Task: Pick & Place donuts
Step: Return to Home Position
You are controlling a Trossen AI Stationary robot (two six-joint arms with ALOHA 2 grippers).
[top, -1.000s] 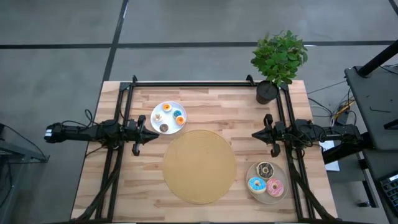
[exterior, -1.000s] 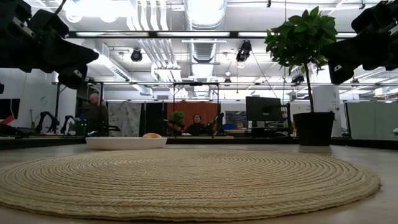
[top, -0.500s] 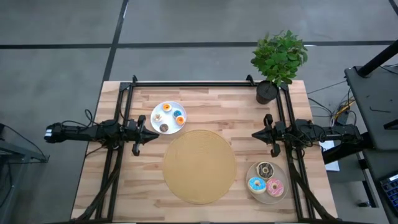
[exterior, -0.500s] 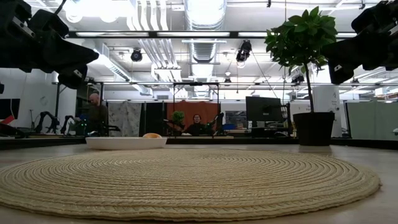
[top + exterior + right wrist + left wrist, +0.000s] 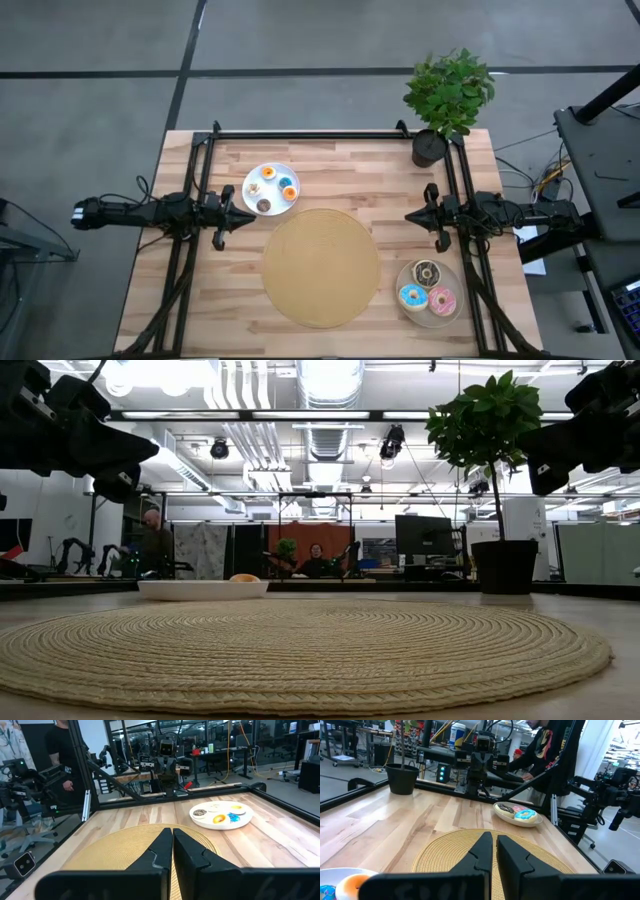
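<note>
left hand (image 5: 236,214) pinched narrow, empty, at light wooden counter's (image 5: 340,170) left edge | right hand (image 5: 412,216) likewise, right edge | small toy ring donuts (image 5: 263,205) on round white plate (image 5: 246,198); iced pink, blue, brown donuts (image 5: 412,296) on beige plate (image 5: 450,276) | I judge them light, stiff: pinch across one side of the ring

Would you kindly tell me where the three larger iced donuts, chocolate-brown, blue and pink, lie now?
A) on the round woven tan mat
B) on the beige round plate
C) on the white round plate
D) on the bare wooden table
B: the high view shows the chocolate-brown iced donut, the blue iced donut and the pink iced donut together on the beige round plate.
</note>
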